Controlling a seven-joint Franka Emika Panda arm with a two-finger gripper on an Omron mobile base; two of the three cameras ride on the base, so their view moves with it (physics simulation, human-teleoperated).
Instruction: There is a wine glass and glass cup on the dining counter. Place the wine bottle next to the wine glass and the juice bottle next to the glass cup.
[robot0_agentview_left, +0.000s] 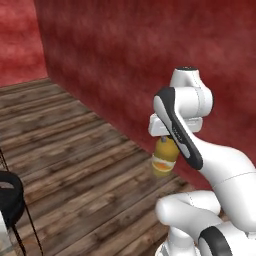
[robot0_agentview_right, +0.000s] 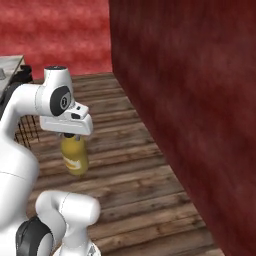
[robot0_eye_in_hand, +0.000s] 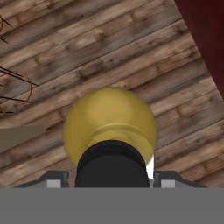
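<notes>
My gripper (robot0_agentview_left: 166, 139) is shut on the black cap of the juice bottle (robot0_agentview_left: 163, 160), a squat yellow-orange bottle with an orange-and-white label. The bottle hangs upright in the air above the wooden floor, close to the red wall. The right base view has the same bottle (robot0_agentview_right: 75, 156) under the white hand, gripper (robot0_agentview_right: 71, 136) at its top. From the hand view I look straight down on the bottle's rounded shoulder (robot0_eye_in_hand: 109, 118), with the gripper (robot0_eye_in_hand: 111, 175) around the cap. The wine glass, the glass cup and the wine bottle are out of view.
A dark red wall (robot0_agentview_right: 190, 110) runs along the right. Brown plank floor (robot0_agentview_left: 75, 150) lies open to the left. A black wire stool (robot0_agentview_left: 9, 200) stands at the lower left. A pale grey counter corner (robot0_agentview_right: 11, 64) shows far left; whether it is the dining counter I cannot tell.
</notes>
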